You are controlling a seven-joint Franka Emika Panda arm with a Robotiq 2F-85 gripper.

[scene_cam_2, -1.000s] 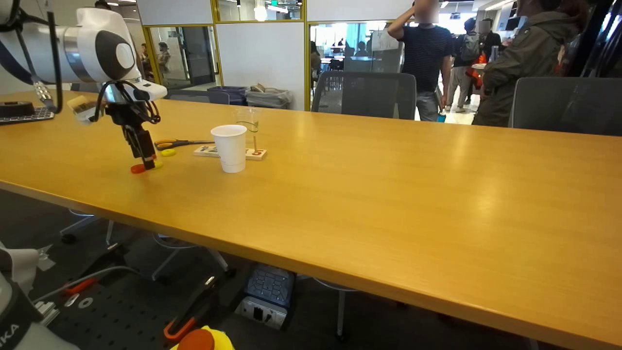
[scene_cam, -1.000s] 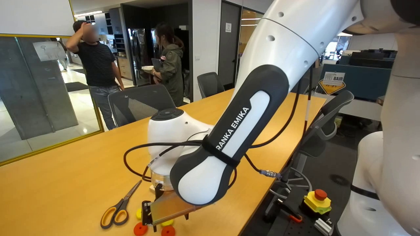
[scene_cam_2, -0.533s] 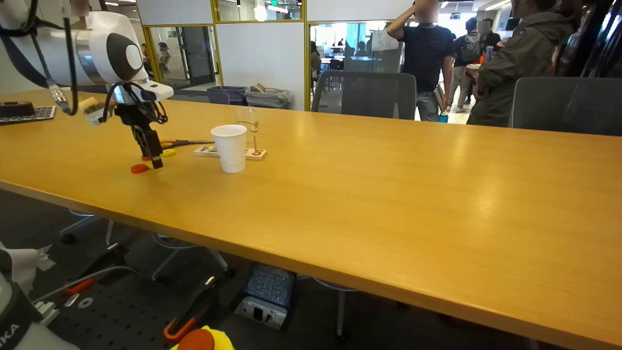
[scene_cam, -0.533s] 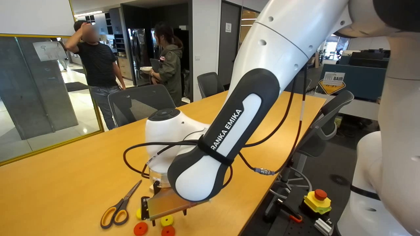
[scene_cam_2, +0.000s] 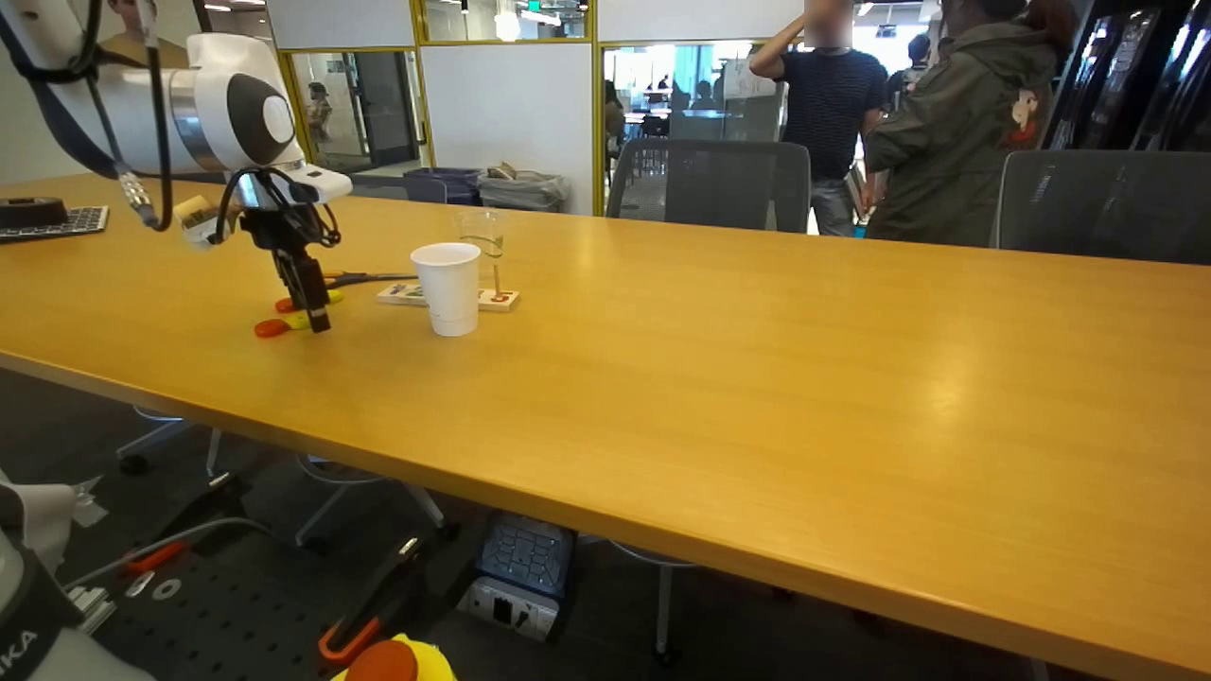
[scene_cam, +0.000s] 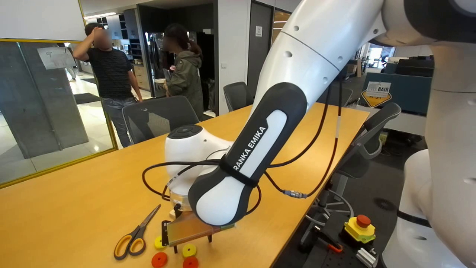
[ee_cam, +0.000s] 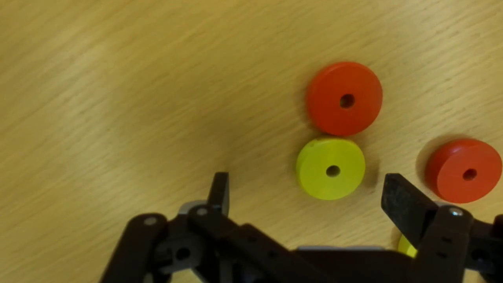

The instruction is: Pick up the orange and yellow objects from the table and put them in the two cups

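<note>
1. The gripper point(ee_cam: 306, 184) points down, tips near the table point(scene_cam_2: 710, 397), its fingers spread wide apart — nothing is in its hold.
2. In the wrist view, a yellow disc point(ee_cam: 322, 168) lies in line with the space between the gripper's fingertips, nearer the tip on the view's right; whether the tips reach down level with it, I cannot tell.
3. A red disc point(ee_cam: 335, 99) lies just beyond the gripper's tips, above that space in the view.
4. A second red disc point(ee_cam: 458, 173) sits just outside the gripper's finger on the view's right — a second yellow disc point(ee_cam: 406, 247) shows partly hidden behind that finger.
5. In an exterior view, the white cup point(scene_cam_2: 447, 290) stands upright to the right of the gripper; the clear cup point(scene_cam_2: 482, 230) is on that side too, farther back.
</note>
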